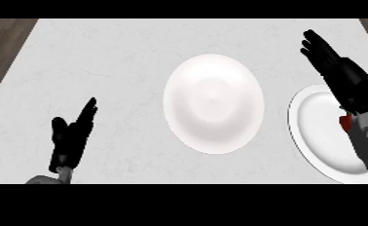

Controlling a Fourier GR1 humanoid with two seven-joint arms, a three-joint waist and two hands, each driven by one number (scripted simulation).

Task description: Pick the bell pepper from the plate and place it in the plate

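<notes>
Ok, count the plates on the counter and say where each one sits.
2. One plate lies at the counter's middle, nothing on it. The other plate lies at the right edge, partly covered by the right hand and forearm.

Bright, even light across the pale table (108, 74), no hard shadows anywhere, soft sheen on the centre plate (213, 103), black hands reading as flat silhouettes, edges slightly soft throughout
</notes>
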